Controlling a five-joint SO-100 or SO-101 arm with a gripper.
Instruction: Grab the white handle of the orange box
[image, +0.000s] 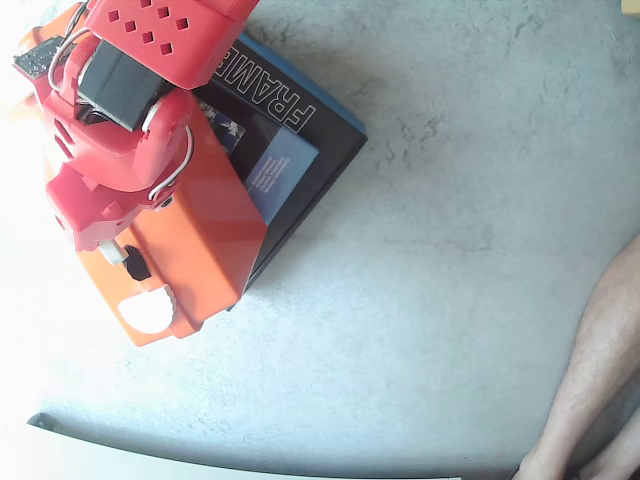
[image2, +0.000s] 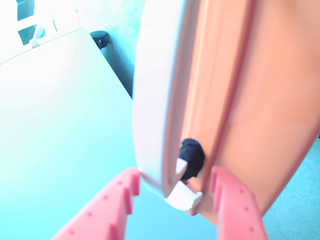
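Between jaws: white handle, orange box.

Orange box, white handle, red pincer

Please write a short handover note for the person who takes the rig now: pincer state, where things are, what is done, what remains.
Pincer: open, its red fingers on either side of the white handle near a black hinge piece.
Orange box: lies partly on the black-and-blue box, on the grey floor.
Done: pincer placed around the handle.
Left: close on the handle; no grip visible yet.
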